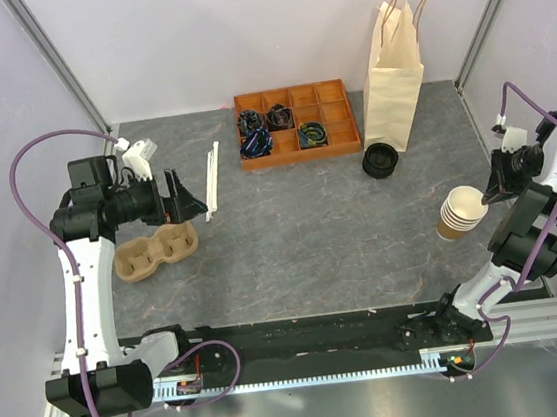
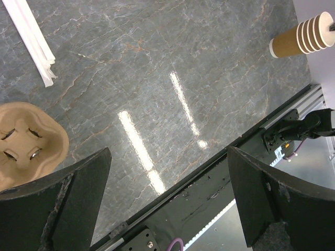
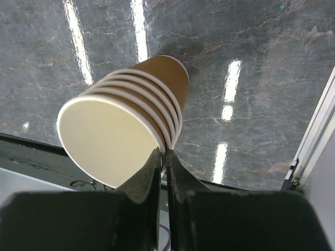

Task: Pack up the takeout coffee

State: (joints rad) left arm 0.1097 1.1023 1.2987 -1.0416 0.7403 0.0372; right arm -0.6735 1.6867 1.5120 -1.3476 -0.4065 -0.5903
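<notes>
Takeout coffee shows in no view. Above the grey marbled surface [image 1: 311, 225], pale walls around, the left tool [image 2: 168, 151] gapes wide; the right tool [image 3: 163, 154] pinches the rim of the lidless cups [image 3: 131, 120].

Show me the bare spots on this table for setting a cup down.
Widest bare patch: the table middle, between the cup carrier and the cup stack, below the orange tray. Crowded along the back: straws, tray, black lid, paper bag.

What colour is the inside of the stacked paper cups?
The stacked paper cups are cream-white inside and tan outside; clearest in the right wrist view.
</notes>
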